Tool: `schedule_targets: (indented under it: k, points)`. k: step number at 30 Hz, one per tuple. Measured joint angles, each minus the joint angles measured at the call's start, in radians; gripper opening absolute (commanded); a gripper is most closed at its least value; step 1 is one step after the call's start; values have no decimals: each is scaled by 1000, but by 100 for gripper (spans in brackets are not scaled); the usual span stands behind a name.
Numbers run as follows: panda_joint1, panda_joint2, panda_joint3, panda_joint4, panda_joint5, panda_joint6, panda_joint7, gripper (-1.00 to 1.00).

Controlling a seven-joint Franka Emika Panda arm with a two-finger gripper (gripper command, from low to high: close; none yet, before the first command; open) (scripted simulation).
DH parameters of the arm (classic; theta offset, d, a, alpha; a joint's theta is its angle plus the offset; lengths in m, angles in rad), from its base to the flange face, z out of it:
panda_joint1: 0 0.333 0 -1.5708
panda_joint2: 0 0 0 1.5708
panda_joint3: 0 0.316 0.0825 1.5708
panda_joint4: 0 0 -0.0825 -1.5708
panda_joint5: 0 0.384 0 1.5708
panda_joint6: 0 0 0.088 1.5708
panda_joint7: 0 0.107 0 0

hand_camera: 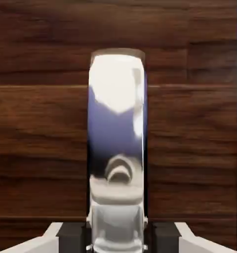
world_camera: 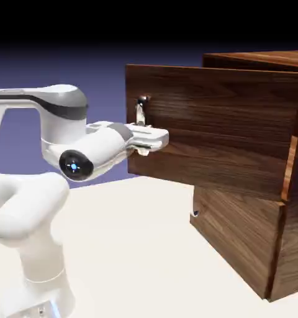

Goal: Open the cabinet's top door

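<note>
Pinching the silver handle [hand_camera: 116, 118] in the gripper [hand_camera: 118, 238], with the top door [world_camera: 207, 124] standing partly open on the dark cabinet [world_camera: 263, 58]!

From beside the arm [world_camera: 99, 149], the exterior view looks across at the door [world_camera: 220, 124], whose handle [world_camera: 141, 112] the hand view faces close up.

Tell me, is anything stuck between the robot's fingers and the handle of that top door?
Nothing visible is. The fingers sit on either side of the silver handle, close against it, with no other thing showing between them and it. The top door already stands swung out from the cabinet.
</note>
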Motion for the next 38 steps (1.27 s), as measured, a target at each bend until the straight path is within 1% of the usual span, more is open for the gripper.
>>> schedule_targets:
  k: [6,13,21,30,36,38]
  points:
    - [-14,148,-217,80,-228,-161,-72,-100]
    - [58,395,-460,261,-473,-371,-178,-100]
    - [239,684,-708,536,-653,-624,-303,-100]
    - [480,1007,-983,849,-748,-923,-487,-100]
    - [587,1221,-1138,996,-771,-1098,-648,-100]
    - [651,1251,-1207,1015,-773,-1121,-672,-100]
